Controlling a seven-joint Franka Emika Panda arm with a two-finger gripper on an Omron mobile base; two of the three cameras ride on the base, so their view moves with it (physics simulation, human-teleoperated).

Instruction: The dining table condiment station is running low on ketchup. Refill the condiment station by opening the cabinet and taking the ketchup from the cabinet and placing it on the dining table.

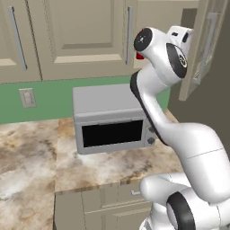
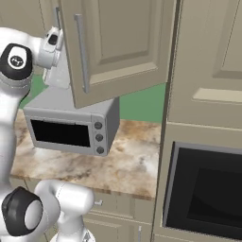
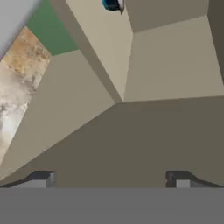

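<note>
Left base view: we are finding the arm reaching up toward the open cabinet (image 1: 197, 49), whose raised-panel door with its silver bar handle is swinging out at about 2 o'clock. A small patch of red (image 1: 140, 56) is peeking past the arm's elbow at the cabinet's lower edge; we are judging it to be the ketchup, though too little is showing to be certain. Below, a grey microwave (image 1: 112, 119) is sitting on a marbled stone worktop (image 1: 31, 157).

Right base view: we are seeing the cabinet door (image 2: 113, 47) hanging open over the microwave (image 2: 71, 125), with the hand tucked behind the door's edge at 10 o'clock. A dark built-in oven (image 2: 208, 189) is occupying 4 o'clock.

Hand view: the gripper (image 3: 111, 179) is standing fully released, its two dark fingertips (image 3: 41, 179) wide apart and holding nothing. Ahead we are looking at plain matte beige cabinet panels meeting in a corner. A small dark, glossy round object (image 3: 113, 4) is sitting at 12 o'clock; we cannot tell what it is.

Handling judgement: we are expecting the bottle to be light, slim, smooth plastic, somewhat squeezable and liable to tip or slip. We are recommending a grasp across the mid-body, not the tapered nozzle, with moderate pressure.
</note>
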